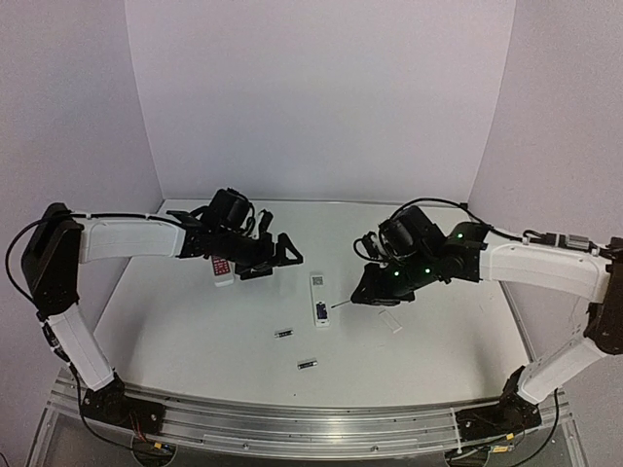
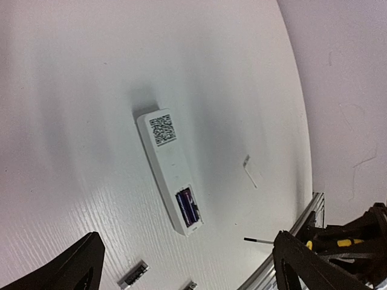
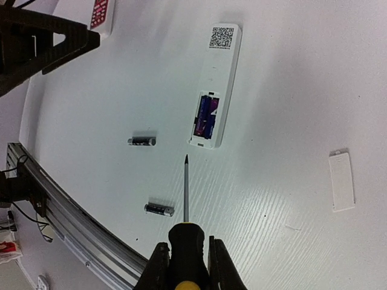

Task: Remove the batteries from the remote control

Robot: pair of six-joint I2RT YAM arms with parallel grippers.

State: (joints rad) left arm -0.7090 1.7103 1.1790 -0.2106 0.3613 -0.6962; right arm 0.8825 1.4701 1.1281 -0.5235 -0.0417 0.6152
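Observation:
The white remote (image 1: 318,300) lies face down at mid-table with its battery bay open, showing blue and purple inside; I cannot tell if anything is in it. It also shows in the left wrist view (image 2: 168,169) and the right wrist view (image 3: 216,84). Two batteries (image 1: 283,334) (image 1: 307,365) lie loose on the table nearer the front, seen also from the right wrist (image 3: 142,141) (image 3: 159,209). My right gripper (image 3: 189,257) is shut on the screwdriver (image 3: 186,181), whose tip points at the bay end of the remote, a little short of it. My left gripper (image 1: 275,259) is open and empty, above and left of the remote.
The small white cover (image 1: 390,320) lies flat right of the remote, also seen from the right wrist (image 3: 342,180). A second white remote with red buttons (image 1: 222,269) lies under the left arm. The metal rail (image 1: 292,428) runs along the front edge.

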